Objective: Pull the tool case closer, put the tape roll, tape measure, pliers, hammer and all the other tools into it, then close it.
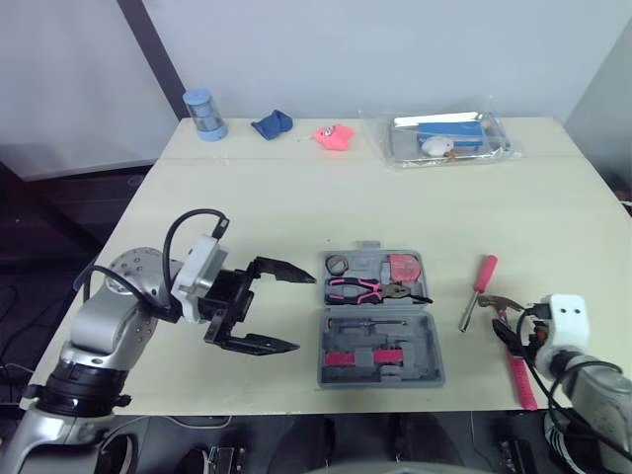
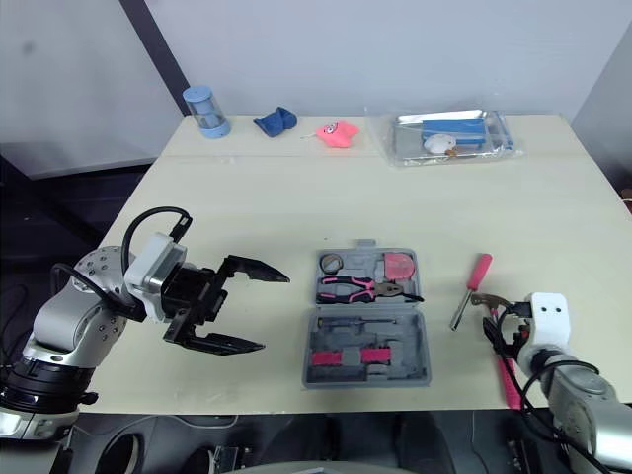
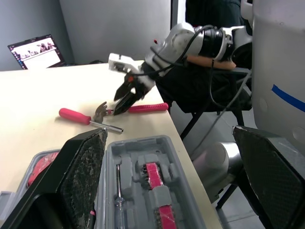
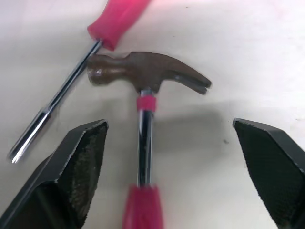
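The grey tool case [image 1: 427, 346] lies open and flat near the middle of the bench's [image 1: 296, 188] front edge. Its far half holds a small tape roll [image 1: 330, 264], a pink tape measure [image 1: 403, 267] and pink-handled pliers [image 1: 367, 289]. Between the case and the right edge lies a pink-handled screwdriver [image 1: 478, 290]. Just beside it, toward the front right corner, lies a brown-headed hammer [image 4: 143, 71] with a pink grip.
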Robot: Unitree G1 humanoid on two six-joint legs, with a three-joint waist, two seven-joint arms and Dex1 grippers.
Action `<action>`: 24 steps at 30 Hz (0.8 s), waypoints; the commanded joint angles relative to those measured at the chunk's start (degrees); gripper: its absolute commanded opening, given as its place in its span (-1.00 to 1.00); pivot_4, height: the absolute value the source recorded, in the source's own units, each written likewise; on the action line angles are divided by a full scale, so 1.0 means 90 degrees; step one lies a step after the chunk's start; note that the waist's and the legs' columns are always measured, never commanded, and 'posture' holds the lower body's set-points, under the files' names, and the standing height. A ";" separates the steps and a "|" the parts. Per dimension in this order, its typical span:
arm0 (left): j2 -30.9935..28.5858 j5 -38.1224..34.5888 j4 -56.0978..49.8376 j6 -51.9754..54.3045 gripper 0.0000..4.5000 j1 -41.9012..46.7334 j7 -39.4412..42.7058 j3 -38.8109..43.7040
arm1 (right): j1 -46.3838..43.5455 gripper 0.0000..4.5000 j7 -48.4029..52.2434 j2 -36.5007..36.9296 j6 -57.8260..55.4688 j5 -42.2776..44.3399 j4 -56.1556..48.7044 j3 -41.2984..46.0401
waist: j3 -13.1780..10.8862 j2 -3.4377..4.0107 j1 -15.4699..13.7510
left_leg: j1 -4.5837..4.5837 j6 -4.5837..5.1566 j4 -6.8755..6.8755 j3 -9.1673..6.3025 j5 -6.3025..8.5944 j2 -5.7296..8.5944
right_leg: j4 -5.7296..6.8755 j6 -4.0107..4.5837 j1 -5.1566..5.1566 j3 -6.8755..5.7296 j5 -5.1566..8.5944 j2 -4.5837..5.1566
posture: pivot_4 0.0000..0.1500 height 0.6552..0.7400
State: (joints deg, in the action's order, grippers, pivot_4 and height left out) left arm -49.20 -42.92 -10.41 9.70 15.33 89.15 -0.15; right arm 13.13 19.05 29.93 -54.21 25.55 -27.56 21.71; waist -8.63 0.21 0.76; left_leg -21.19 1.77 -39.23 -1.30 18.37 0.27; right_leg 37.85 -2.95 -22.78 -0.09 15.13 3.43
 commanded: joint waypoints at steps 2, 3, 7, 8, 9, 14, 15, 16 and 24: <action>0.0110 0.0025 -0.0204 0.0046 1.00 -0.0071 -0.0115 0.0208 | 0.0207 0.98 0.2100 0.1700 0.0312 0.0615 -0.0201 0.0637 | -0.0007 -0.0004 0.0016 | 0.0003 0.0001 0.0000 0.0003 0.0001 0.0000 | -0.0001 -0.0001 0.0003 0.0002 0.0000 0.0000 | 1.00 1.00; 0.0152 0.0054 -0.0218 0.0045 1.00 -0.0076 -0.0194 0.0211 | 0.0283 0.98 0.2511 0.2058 0.0625 0.0515 -0.0096 0.0572 | -0.0011 -0.0015 0.0015 | 0.0009 0.0001 0.0000 0.0003 0.0001 -0.0002 | 0.0000 -0.0001 0.0007 0.0002 0.0000 -0.0003 | 1.00 1.00; 0.0298 0.0164 -0.0238 0.0115 1.00 -0.0059 -0.0426 0.0208 | 0.0249 0.98 0.4621 0.3660 0.3426 -0.0725 0.1170 -0.0300 | -0.0041 -0.0030 0.0000 | 0.0009 0.0001 -0.0011 0.0003 0.0001 -0.0034 | 0.0000 0.0001 0.0009 0.0002 0.0000 -0.0035 | 1.00 1.00; 0.0327 0.0187 -0.0240 0.0113 1.00 -0.0063 -0.0462 0.0220 | 0.0101 0.98 0.5057 0.3942 0.4172 -0.0973 0.1519 -0.0599 | -0.0044 -0.0033 0.0000 | 0.0010 0.0001 -0.0010 0.0012 0.0001 -0.0033 | -0.0001 0.0000 0.0009 0.0009 0.0000 -0.0032 | 1.00 1.00; 0.0349 0.0208 -0.0243 0.0103 1.00 -0.0072 -0.0497 0.0237 | -0.0079 0.98 0.5442 0.4133 0.4796 -0.1136 0.1825 -0.0855 | -0.0046 -0.0037 0.0003 | 0.0011 0.0001 -0.0013 0.0014 0.0001 -0.0034 | -0.0001 0.0000 0.0009 0.0009 -0.0001 -0.0033 | 1.00 1.00; 0.0408 0.0278 -0.0323 0.0086 1.00 -0.0117 -0.0529 0.0263 | -0.1817 0.98 0.6651 0.4481 0.7383 -0.2214 0.3511 -0.2303 | -0.0068 -0.0040 0.0011 | 0.0015 -0.0002 -0.0010 0.0024 -0.0001 -0.0046 | -0.0002 0.0001 0.0007 0.0013 -0.0001 -0.0038 | 1.00 1.00; 0.0404 0.0280 -0.0350 0.0088 1.00 -0.0139 -0.0524 0.0275 | -0.2199 0.98 0.6865 0.4433 0.7758 -0.2372 0.3819 -0.2557 | -0.0078 -0.0039 0.0028 | 0.0015 -0.0004 -0.0011 0.0024 -0.0001 -0.0046 | -0.0002 0.0001 0.0005 0.0013 -0.0001 -0.0037 | 1.00 1.00; 0.0398 0.0280 -0.0376 0.0089 1.00 -0.0170 -0.0516 0.0293 | -0.2540 0.98 0.7044 0.4376 0.8111 -0.2501 0.4109 -0.2788 | -0.0089 -0.0032 0.0023 | 0.0017 -0.0014 -0.0011 0.0033 -0.0007 -0.0047 | -0.0002 0.0001 0.0004 0.0018 -0.0001 -0.0036 | 1.00 1.00; 0.0414 0.0320 -0.0531 0.0038 1.00 -0.0408 -0.0528 0.0410 | -0.5190 0.98 0.7548 0.3524 1.1090 -0.3966 0.6620 -0.4470 | -0.0100 -0.0035 0.0003 | 0.0021 -0.0033 -0.0012 0.0061 -0.0018 -0.0050 | 0.0000 0.0001 -0.0003 0.0038 -0.0002 -0.0032 | 1.00 1.00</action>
State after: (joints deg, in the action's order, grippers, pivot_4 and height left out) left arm -45.40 -39.95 -13.23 10.51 11.41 84.67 2.25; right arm -31.40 86.51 62.03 39.86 -8.10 28.92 -17.17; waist -9.53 -0.11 0.78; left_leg -21.03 1.46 -39.33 -0.76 18.21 -0.17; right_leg 37.85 -2.93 -22.82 0.24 15.11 3.17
